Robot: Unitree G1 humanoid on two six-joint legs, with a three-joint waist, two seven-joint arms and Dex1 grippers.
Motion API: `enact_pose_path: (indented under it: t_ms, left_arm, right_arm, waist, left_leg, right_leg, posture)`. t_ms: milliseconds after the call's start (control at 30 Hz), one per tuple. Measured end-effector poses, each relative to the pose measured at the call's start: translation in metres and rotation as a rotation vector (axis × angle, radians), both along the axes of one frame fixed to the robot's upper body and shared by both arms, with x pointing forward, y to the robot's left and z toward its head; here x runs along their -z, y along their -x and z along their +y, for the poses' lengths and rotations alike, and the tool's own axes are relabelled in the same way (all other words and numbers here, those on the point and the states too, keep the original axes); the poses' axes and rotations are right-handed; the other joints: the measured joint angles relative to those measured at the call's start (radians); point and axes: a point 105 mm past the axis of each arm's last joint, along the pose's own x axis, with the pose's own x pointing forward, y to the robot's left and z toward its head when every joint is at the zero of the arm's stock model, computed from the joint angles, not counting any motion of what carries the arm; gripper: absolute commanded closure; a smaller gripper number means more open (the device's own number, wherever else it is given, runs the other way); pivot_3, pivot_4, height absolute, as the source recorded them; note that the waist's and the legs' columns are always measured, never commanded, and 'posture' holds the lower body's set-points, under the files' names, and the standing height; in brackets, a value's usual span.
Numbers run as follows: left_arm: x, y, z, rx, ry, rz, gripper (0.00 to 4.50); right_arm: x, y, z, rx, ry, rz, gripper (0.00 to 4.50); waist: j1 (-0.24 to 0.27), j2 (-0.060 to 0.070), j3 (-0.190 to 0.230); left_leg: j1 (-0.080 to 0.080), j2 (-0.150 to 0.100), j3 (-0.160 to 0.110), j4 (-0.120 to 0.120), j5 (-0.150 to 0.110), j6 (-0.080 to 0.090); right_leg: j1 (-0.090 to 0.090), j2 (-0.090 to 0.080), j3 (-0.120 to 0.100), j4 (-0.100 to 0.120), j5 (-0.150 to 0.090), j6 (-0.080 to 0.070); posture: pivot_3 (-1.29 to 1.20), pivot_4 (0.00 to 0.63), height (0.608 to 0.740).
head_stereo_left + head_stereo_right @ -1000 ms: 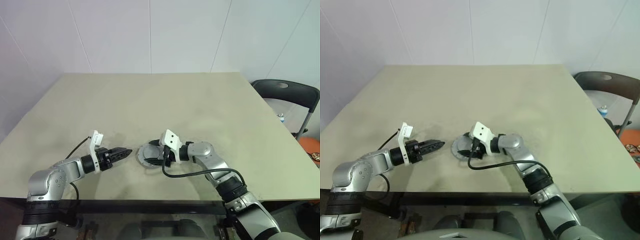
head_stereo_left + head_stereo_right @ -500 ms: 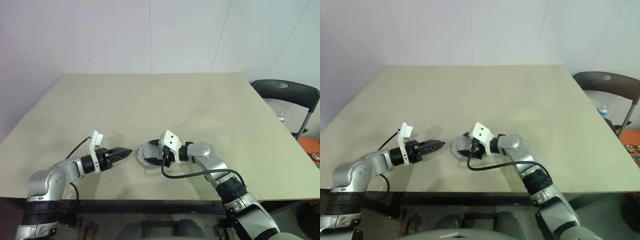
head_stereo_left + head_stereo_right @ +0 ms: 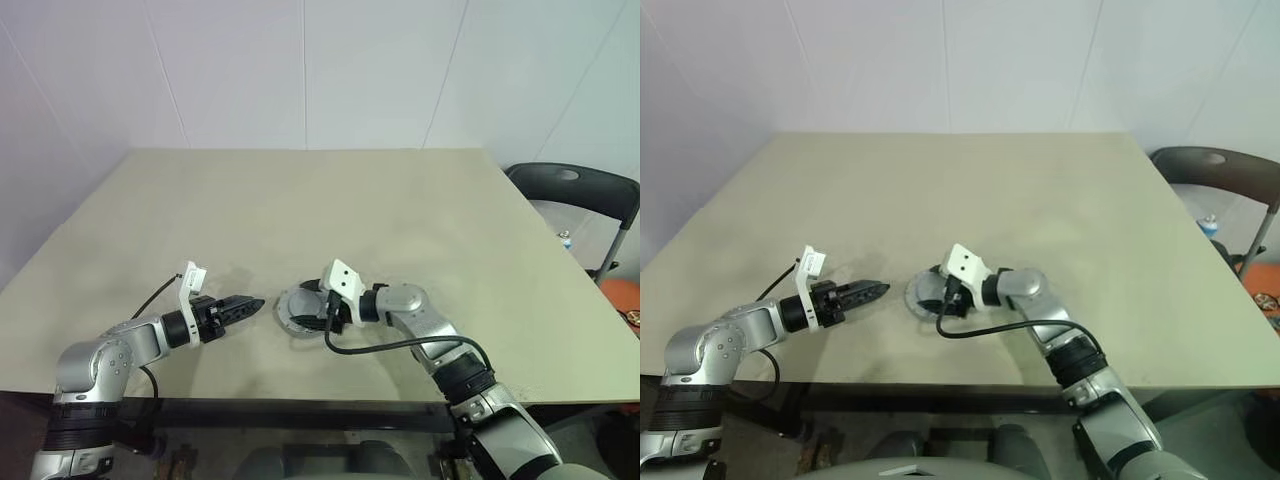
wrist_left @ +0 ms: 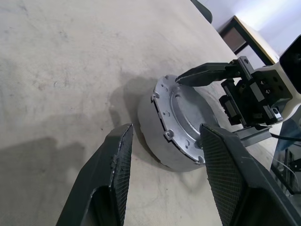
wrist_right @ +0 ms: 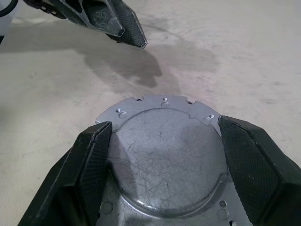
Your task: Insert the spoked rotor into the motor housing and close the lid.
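Note:
The lid is a flat round grey metal disc with small rim holes. It lies on top of the motor housing, a low grey round body on the table near the front edge. The spoked rotor is hidden. My right gripper reaches in from the right, a finger on each side of the lid's rim, shut on it. My left gripper hovers just left of the housing, pointing at it, open with nothing between its fingers.
The beige table stretches bare behind and beside the housing. A black cable loops from my right wrist near the front edge. A dark chair stands off the table's right side.

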Motion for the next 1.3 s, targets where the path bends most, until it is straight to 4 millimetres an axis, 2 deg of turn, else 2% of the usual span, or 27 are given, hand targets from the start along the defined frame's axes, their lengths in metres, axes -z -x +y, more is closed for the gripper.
enact_pose_path:
  t_ms: [367, 867, 1067, 1300]
  left_arm:
    - [0.001, 0.0, 0.0, -0.005, -0.004, 0.013, 2.07]
    - [0.002, 0.0, -0.002, -0.007, 0.0, 0.017, 2.07]
    - [0.003, 0.0, -0.003, -0.007, 0.007, 0.018, 2.07]
    - [0.003, 0.0, -0.003, -0.013, 0.004, 0.02, 2.07]
  right_arm:
    - [0.002, -0.001, 0.001, 0.008, -0.008, -0.041, 1.23]
    - [0.0, -0.003, -0.014, -0.038, 0.0, 0.047, 1.23]
    - [0.0, -0.003, -0.011, -0.053, 0.018, 0.001, 1.23]
    - [-0.002, 0.0, -0.015, -0.072, 0.019, 0.037, 1.23]
  waist:
    - [-0.003, 0.001, 0.0]
    - [0.019, 0.001, 0.001]
    - [0.021, 0.002, 0.001]
    - [0.026, 0.002, 0.001]
  left_leg:
    - [0.0, 0.0, 0.0, -0.001, -0.001, 0.001]
    - [-0.001, -0.002, 0.0, -0.001, -0.004, 0.006]
    - [0.0, -0.001, 0.0, -0.001, -0.004, 0.006]
    - [-0.003, -0.002, 0.0, -0.001, -0.005, 0.006]
  right_leg:
    - [0.001, 0.0, 0.0, -0.003, 0.0, 0.0]
    - [0.001, -0.003, -0.001, -0.01, 0.001, 0.003]
    - [0.001, -0.002, 0.0, -0.009, -0.001, 0.001]
    - [-0.001, -0.003, 0.0, -0.01, 0.0, 0.003]
  posture:
    - [0.0, 0.0, 0.74]
    - [0.0, 0.0, 0.74]
    - [0.0, 0.0, 0.74]
    - [0.0, 0.0, 0.74]
